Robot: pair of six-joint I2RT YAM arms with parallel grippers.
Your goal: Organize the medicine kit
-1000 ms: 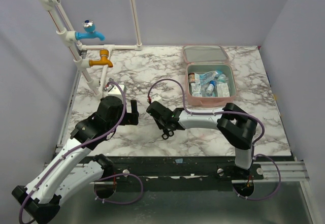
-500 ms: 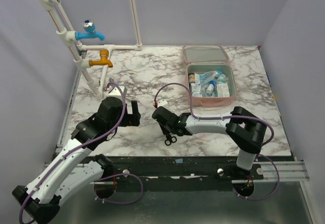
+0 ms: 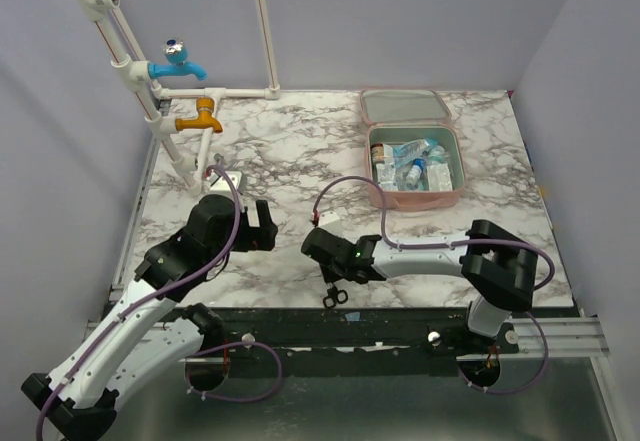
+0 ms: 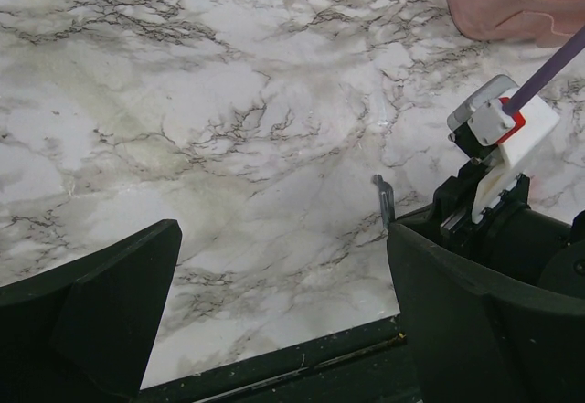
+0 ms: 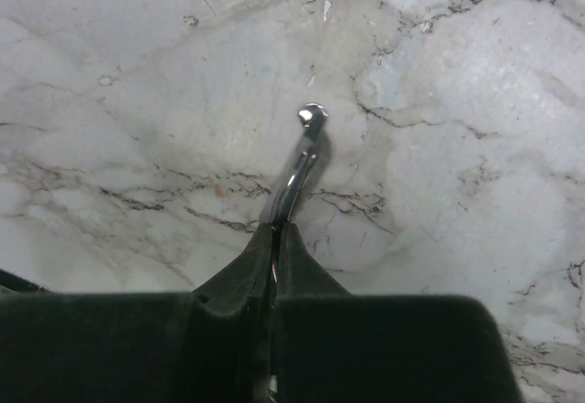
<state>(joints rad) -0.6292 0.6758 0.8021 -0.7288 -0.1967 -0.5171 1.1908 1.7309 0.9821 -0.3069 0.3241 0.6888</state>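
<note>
Right wrist view: your right gripper [image 5: 274, 234] is pinching slim scissors [image 5: 294, 170], risking them swivelling loose before the medicine kit [image 3: 415, 201]; left gripper [image 4: 283, 234] is hanging spread.

One tabletop [image 3: 280, 151] carries one medicine kit [image 3: 405, 106] at one o'clock, and inside it lie several small bottles and packets [image 3: 410, 166], too crowded to count. At ten o'clock stand two taps, one blue tap [image 3: 180, 64] and one orange tap [image 3: 200, 118], on one white pipe frame [image 3: 263, 21]. Toward six o'clock there are two grippers, the left gripper [image 4: 283, 275] and the right gripper [image 5: 274, 238], and one slim metal tool [image 5: 297, 165].
</note>
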